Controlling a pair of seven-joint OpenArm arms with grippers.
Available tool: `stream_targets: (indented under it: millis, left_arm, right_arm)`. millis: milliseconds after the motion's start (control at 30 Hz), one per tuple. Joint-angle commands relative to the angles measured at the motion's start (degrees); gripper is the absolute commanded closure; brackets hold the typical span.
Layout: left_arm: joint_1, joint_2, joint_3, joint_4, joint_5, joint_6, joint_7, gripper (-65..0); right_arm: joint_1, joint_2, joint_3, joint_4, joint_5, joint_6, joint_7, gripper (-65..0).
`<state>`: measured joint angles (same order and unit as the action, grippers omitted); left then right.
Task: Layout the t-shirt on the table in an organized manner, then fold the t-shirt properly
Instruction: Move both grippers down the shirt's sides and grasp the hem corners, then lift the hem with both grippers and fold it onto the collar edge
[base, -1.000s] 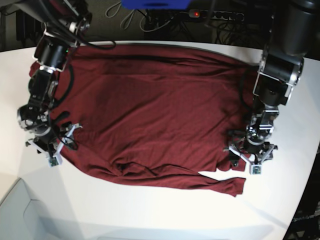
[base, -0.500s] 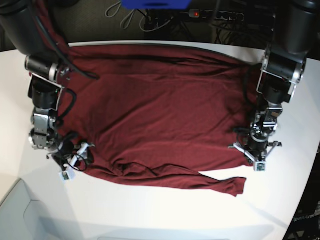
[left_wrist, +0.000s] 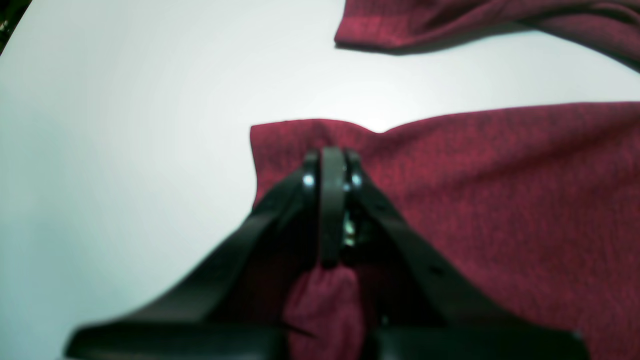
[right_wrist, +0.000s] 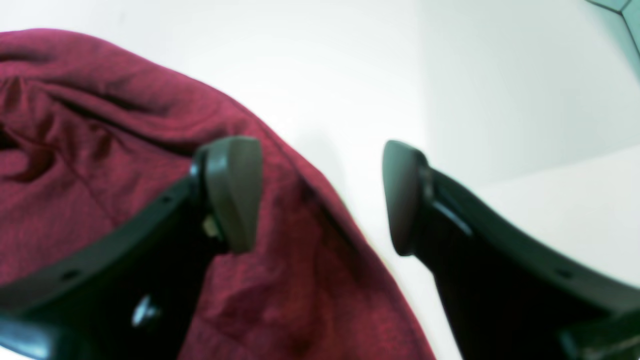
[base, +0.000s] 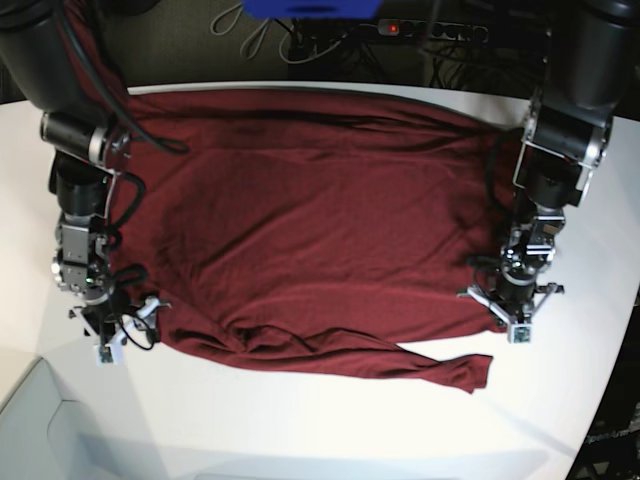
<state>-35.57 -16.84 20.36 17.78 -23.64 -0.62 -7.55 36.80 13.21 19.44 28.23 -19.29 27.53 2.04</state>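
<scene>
So the t-shirt (base: 320, 230) is lying spread out across the table (base: 330, 420), mostly flat, with one long sleeve trailing loose along the near edge and some bunched wrinkles by the near hem. Both arms sit at opposite side edges of it, which makes sense for the layout part: grab two edges, pull apart, and the cloth tightens up.

The left gripper (left_wrist: 327, 165) has its jaws pressed together right at a corner of the maroon fabric, and in the wrist view a fold of cloth pokes up between the fingers lower down, so I'd call that a real pinch on the shirt. Looks like the anchor grip for the stretch.

The right gripper (right_wrist: 320, 195) is the opposite: jaws wide apart, one finger (right_wrist: 232, 192) over the shirt's edge and the other over bare table, straddling the hem but clamped on nothing yet. My guess is it's lining up to bite that edge.

Versus a second ago: the left jaws were spread then and have since snapped together on the corner. The right arm has slid toward the near edge of the table and turned, gripper now pointing more straight down at the hem. Shirt itself has barely shifted.
</scene>
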Motion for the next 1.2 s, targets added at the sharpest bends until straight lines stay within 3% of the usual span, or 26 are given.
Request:
stream_targets:
  millis: [0,233,567,733,933,1167]
  left_arm:
    - [-1.3,-0.5,-0.1,0.5,0.0,0.3,0.7,-0.1]
    - [-1.5,-0.5,-0.4,2.0,-0.1,0.3,0.4,-0.1]
    - [3.3,-2.2,-9.1,15.1,0.6,0.3,0.9,-0.1]
    - [3.3,-2.2,-9.2,15.7,0.6,0.3,4.2,-0.1]
    - [3.3,-2.2,-9.2,15.7,0.6,0.3,4.3,-0.1]
    - [3.3,-2.2,-9.2,15.7,0.6,0.3,4.4,-0.1]
  right_arm:
    - [1.8,0.5,0.1,0.7,0.7,-0.3,1.7,-40.2]
    - [1.0,0.5,-0.2,0.7,0.7,-0.3,1.6,-40.6]
    - [0.6,0.4,0.1,0.7,0.7,-0.4,1.6,-40.7]
    - [0.6,0.3,0.2,0.7,0.7,-0.5,1.6,-40.8]
    - [0.6,0.1,-0.1,0.1,0.8,-6.8,1.6,-43.8]
    - [1.0,0.3,-0.2,-4.2,0.8,-7.2,1.7,-44.0]
